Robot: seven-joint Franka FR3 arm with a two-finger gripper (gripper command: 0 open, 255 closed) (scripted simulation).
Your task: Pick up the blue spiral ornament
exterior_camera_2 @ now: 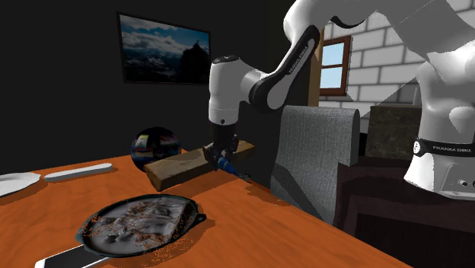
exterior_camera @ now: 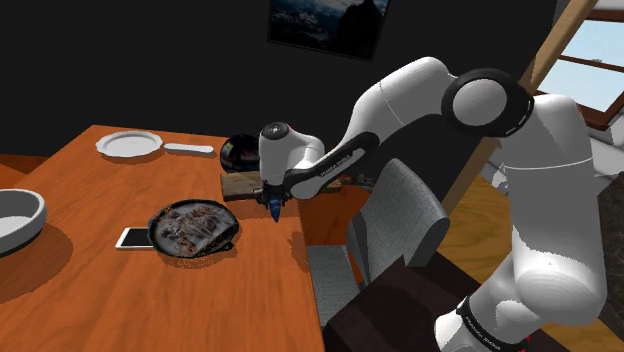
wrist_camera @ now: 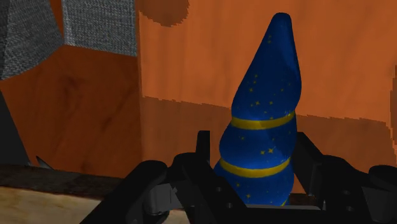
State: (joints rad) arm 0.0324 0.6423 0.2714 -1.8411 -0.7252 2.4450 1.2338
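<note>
The blue spiral ornament [wrist_camera: 263, 114] is a cone with gold bands and small gold stars. It sits between my two black fingers, and the gripper [wrist_camera: 254, 167] is shut on its wide base with its tip pointing away from the hand. In the shoulder view the ornament [exterior_camera: 275, 208] hangs tip down under the gripper [exterior_camera: 272, 200], above the orange table [exterior_camera: 110, 300] near its right edge. In the second exterior view the ornament [exterior_camera_2: 225, 163] shows just below the gripper [exterior_camera_2: 221, 154], in front of a wooden board [exterior_camera_2: 185, 167].
A dark skillet [exterior_camera: 193, 230] lies on the table beside a white phone [exterior_camera: 133, 238]. A white bowl [exterior_camera: 18, 218], a white plate [exterior_camera: 128, 144] and a dark sphere [exterior_camera_2: 154, 145] also stand there. A grey chair [exterior_camera: 395, 235] is by the table's edge.
</note>
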